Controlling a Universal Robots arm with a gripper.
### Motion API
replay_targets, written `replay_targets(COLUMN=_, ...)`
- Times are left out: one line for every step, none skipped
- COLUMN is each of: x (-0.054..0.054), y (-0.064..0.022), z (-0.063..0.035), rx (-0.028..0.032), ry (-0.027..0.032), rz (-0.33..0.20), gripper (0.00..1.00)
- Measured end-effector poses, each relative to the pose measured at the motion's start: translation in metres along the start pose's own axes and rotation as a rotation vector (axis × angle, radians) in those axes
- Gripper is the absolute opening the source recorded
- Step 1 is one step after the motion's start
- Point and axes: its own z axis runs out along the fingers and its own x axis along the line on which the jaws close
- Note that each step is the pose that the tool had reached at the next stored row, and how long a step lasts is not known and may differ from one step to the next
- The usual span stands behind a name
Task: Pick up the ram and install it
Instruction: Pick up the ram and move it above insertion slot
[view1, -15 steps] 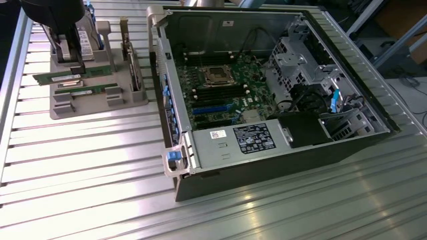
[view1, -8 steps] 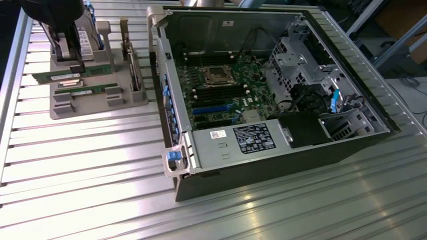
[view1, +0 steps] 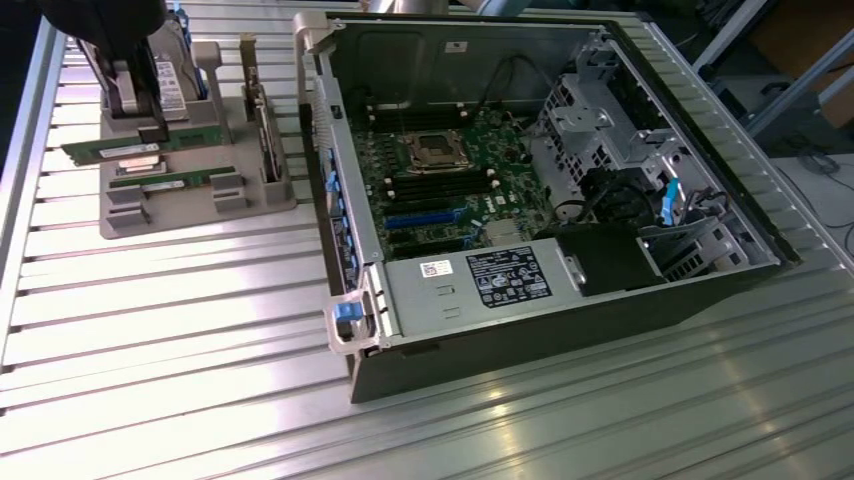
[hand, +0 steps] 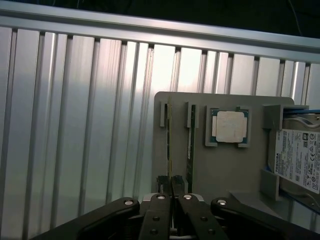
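The ram (hand: 169, 140) is a thin green stick seen edge-on above the grey holder (hand: 225, 170). It runs down between the fingertips of my gripper (hand: 169, 180), which is shut on its middle. In the exterior view the dark gripper (view1: 144, 130) holds the ram (view1: 107, 152) up above the holder. A second green stick (hand: 191, 140) (view1: 167, 183) lies parallel beside it. The open computer case (view1: 350, 150) lies to the exterior view's right, with dark memory slots (view1: 441, 185) on its motherboard.
A square silver processor (hand: 229, 126) and a labelled hard drive (hand: 300, 160) sit in the same holder. A wider card (view1: 267, 130) stands upright at the holder's edge nearest the case. Everything rests on a ribbed aluminium table (view1: 174, 330).
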Motion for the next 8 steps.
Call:
replay_targets(x=0.0000, y=0.0000, z=-0.0005, rx=0.0001, ry=-0.0001, rz=0.000, gripper=0.12)
replay_targets(x=0.0000, y=0.0000, z=-0.0012, rx=-0.0001, ry=0.0000, rz=0.000, gripper=0.12)
replay_targets(x=0.0000, y=0.0001, z=-0.0016, rx=-0.0001, ry=0.0001, rz=0.000, gripper=0.12)
replay_targets(x=0.0000, y=0.0001, z=-0.0022, rx=-0.0001, ry=0.0000, rz=0.000, gripper=0.12)
replay_targets(x=-0.0001, y=0.0001, z=-0.0031, rx=-0.0002, ry=0.0001, rz=0.000, gripper=0.12)
replay_targets(x=-0.0001, y=0.0002, z=-0.0039, rx=-0.0001, ry=0.0000, rz=0.000, gripper=0.12)
replay_targets(x=-0.0001, y=0.0002, z=-0.0046, rx=0.0001, ry=0.0000, rz=0.000, gripper=0.12)
replay_targets(x=-0.0001, y=0.0002, z=-0.0055, rx=-0.0001, ry=0.0000, rz=0.000, gripper=0.12)
